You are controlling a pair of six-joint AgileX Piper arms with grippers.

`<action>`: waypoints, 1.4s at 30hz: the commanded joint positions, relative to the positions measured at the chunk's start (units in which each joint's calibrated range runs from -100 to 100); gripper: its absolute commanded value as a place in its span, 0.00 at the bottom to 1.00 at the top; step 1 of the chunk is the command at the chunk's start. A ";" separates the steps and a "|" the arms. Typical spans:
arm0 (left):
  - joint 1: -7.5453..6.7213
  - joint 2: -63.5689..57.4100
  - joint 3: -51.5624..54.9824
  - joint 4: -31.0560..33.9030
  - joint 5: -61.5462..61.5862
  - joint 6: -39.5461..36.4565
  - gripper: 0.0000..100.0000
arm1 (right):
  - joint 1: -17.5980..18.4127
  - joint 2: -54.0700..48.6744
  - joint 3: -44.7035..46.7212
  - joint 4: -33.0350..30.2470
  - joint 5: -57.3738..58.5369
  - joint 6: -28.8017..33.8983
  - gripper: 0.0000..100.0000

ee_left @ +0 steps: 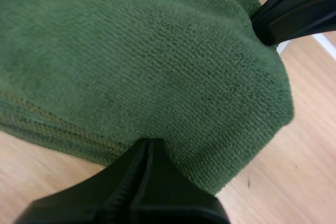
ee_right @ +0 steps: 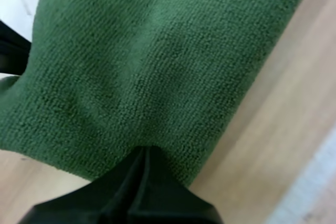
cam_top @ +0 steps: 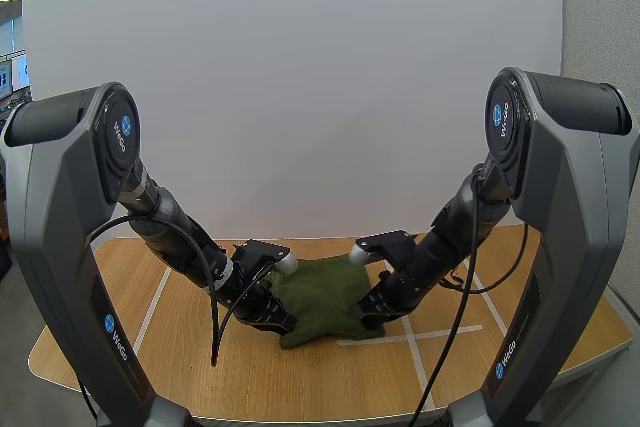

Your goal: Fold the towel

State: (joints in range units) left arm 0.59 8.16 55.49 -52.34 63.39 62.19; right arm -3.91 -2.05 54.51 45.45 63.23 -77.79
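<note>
Towel (cam_top: 325, 297) lies bunched on the table (cam_top: 300, 382) between our claws. Our left gripper (ee_left: 148, 148) is pinched shut on one edge at its tips; our right gripper (ee_right: 144, 153) clamps the opposite edge.

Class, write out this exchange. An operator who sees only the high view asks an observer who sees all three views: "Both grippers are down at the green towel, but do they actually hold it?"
Observer: Yes for the left. In the left wrist view the left gripper is shut, its tips pinching the edge of the green towel.
Operator: And the right?
Observer: The right wrist view shows the right gripper shut on an edge too, with the cloth puckering at its tips.
Operator: Is the towel a single layer?
Observer: No. Beside the left gripper several layers of its edge lie stacked, so it is already folded.
</note>
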 commanded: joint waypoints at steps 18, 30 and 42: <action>3.56 -3.23 -2.05 12.67 -1.53 -3.93 0.00 | 1.10 -0.75 0.44 0.16 -2.50 1.02 0.00; 3.56 -24.66 -2.59 12.79 6.27 -7.84 0.00 | 1.10 -21.58 0.44 -2.08 2.34 4.95 0.00; 3.56 -28.06 -2.59 13.20 8.30 -8.54 0.00 | 1.10 -23.33 0.44 -3.41 3.36 5.93 0.00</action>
State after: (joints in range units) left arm 4.13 -19.44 53.11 -39.42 70.41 54.34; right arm -2.87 -24.63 54.51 42.74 65.74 -72.08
